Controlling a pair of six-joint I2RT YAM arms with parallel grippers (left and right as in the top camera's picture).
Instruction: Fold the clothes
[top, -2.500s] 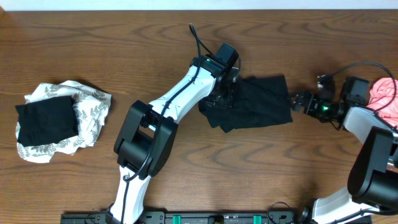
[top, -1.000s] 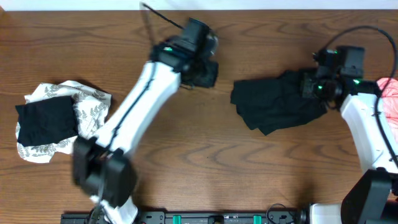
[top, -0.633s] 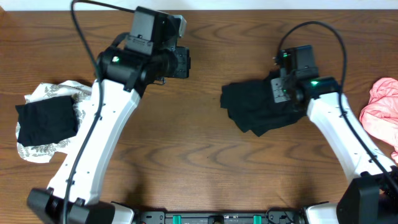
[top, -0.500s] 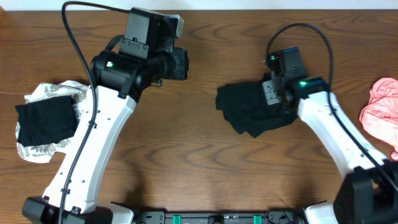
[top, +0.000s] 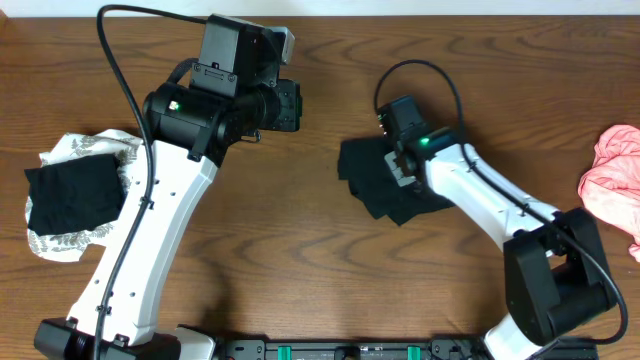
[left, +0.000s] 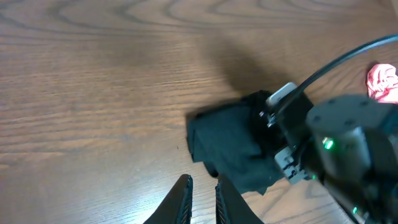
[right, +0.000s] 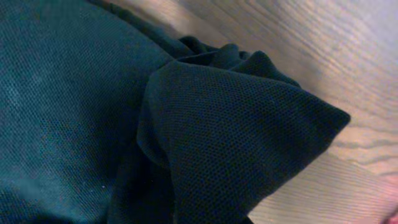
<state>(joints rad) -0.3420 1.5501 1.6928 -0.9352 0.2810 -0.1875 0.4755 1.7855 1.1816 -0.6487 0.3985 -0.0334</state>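
The black shirt (top: 365, 182) was bunched on the table (top: 320, 290), just off centre toward 3 o'clock. The right jaws were closed on its fabric toward the heap's 1 o'clock side, buried in cloth in the wrist view. The left jaws were held over the wood at the shirt's 10 o'clock, almost together and empty. A leaf-print piece (top: 140, 165) under a black piece (top: 75, 195) was seen at 9 o'clock, and a pink piece (top: 615, 175) at 3 o'clock.
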